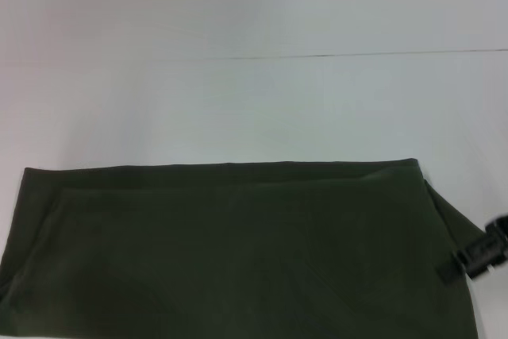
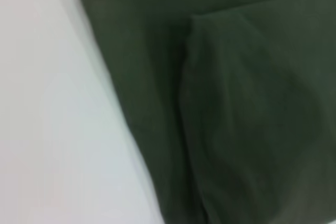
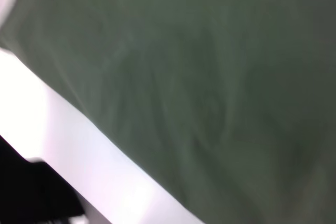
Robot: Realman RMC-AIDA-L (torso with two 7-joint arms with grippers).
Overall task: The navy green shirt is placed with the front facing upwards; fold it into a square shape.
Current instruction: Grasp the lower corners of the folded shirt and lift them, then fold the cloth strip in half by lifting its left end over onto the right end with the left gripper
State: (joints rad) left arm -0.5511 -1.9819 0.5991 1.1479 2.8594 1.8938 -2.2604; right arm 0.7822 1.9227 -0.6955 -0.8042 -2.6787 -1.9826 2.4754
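Observation:
The navy green shirt [image 1: 238, 252] lies flat across the near half of the white table, showing only plain green cloth with a straight far edge and folded layers. My right gripper [image 1: 475, 258] is at the shirt's right edge, raised over the table and not touching the cloth. The left wrist view looks down on a corner of the shirt [image 2: 236, 103] where one layer overlaps another. Green cloth [image 3: 199, 77] fills most of the right wrist view from close up. My left gripper appears in no view.
The white table [image 1: 254, 101] stretches beyond the shirt, with a thin seam line [image 1: 357, 55] running across it farther back. A dark part of the arm [image 3: 31, 192] shows in a corner of the right wrist view.

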